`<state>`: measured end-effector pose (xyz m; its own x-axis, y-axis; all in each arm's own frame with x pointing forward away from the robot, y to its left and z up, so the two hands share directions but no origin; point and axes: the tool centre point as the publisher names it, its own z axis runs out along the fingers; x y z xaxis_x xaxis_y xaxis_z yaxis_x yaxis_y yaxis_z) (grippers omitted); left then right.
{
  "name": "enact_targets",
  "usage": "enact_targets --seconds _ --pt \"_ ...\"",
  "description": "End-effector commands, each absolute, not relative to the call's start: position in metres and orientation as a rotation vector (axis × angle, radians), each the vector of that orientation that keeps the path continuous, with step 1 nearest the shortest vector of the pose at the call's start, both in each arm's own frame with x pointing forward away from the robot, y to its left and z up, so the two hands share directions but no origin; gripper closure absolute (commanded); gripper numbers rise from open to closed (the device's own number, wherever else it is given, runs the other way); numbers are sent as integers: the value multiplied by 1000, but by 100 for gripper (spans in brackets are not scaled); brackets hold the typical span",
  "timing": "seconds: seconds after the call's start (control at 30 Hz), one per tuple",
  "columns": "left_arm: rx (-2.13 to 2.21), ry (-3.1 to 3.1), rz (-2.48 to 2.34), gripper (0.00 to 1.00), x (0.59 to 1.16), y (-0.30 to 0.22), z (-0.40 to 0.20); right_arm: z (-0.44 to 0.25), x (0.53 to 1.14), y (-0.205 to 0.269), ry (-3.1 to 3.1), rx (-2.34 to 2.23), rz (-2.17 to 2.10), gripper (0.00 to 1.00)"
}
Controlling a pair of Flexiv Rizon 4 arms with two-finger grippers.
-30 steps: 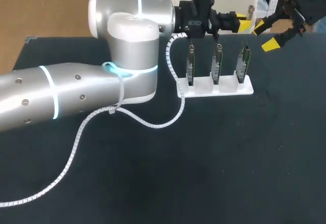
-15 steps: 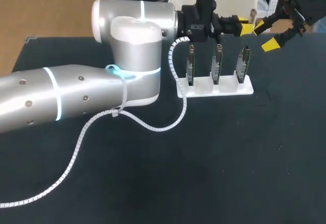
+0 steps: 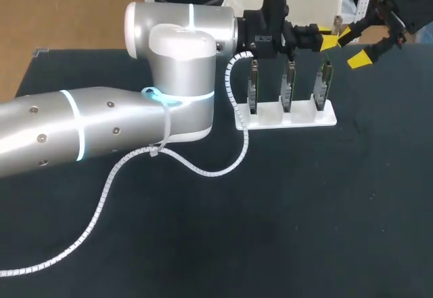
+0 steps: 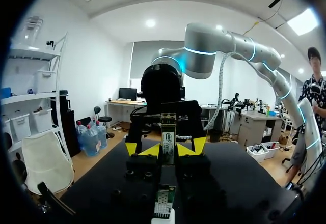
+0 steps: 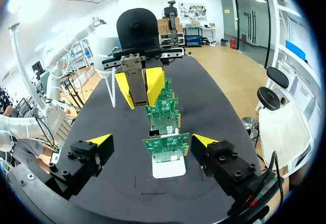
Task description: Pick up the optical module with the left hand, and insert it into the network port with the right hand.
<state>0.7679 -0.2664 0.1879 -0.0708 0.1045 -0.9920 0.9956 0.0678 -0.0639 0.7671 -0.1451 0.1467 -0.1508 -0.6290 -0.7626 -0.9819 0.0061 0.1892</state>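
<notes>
White stand (image 3: 302, 114), perhaps plastic, on black table (image 3: 284, 217).

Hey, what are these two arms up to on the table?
The left gripper is shut on a small metal optical module and holds it in the air by a white rack of three upright green circuit boards. The right gripper is open and empty, facing the row of boards and the module. Nothing has been handed over or plugged in yet.
</notes>
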Motion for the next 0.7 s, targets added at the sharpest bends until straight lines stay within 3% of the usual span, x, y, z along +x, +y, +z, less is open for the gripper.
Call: enact_targets --seconds 0.03,0.7 --pt "1211 1369 -1163 100 771 -267 186 147 764 -145 1820 -1648 984 0" --pt "1225 1386 -1168 100 773 -270 178 147 764 -145 1820 -1648 984 0"
